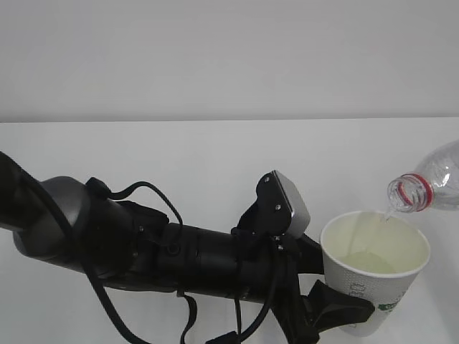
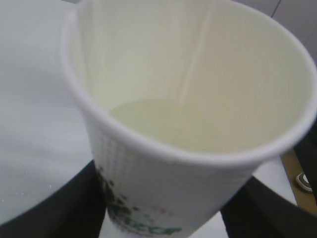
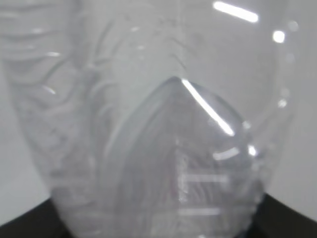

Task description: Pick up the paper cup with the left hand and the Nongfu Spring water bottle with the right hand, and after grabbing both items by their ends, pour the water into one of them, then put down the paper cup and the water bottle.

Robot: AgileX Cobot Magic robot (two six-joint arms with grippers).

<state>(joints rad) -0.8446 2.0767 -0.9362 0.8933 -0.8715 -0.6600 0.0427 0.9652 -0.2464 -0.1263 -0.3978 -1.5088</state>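
The white paper cup (image 1: 374,276) with a green logo is held off the table at lower right. My left gripper (image 2: 163,218) is shut on its lower part, a black finger (image 2: 59,208) on either side. Pale yellowish water (image 2: 158,121) lies in its bottom. The clear Nongfu Spring water bottle (image 1: 430,183) is tilted, its red-ringed mouth over the cup's far rim. A thin stream of water (image 1: 387,213) runs into the cup. In the right wrist view the bottle (image 3: 148,124) fills the frame and my right gripper (image 3: 158,230) is shut on it. That gripper is outside the exterior view.
My left arm (image 1: 143,251), black with cables and a grey box module (image 1: 290,204), lies across the lower left. The white table (image 1: 179,150) stretches behind it to a pale wall. A brown surface with a small round thing (image 2: 303,181) shows at the far right.
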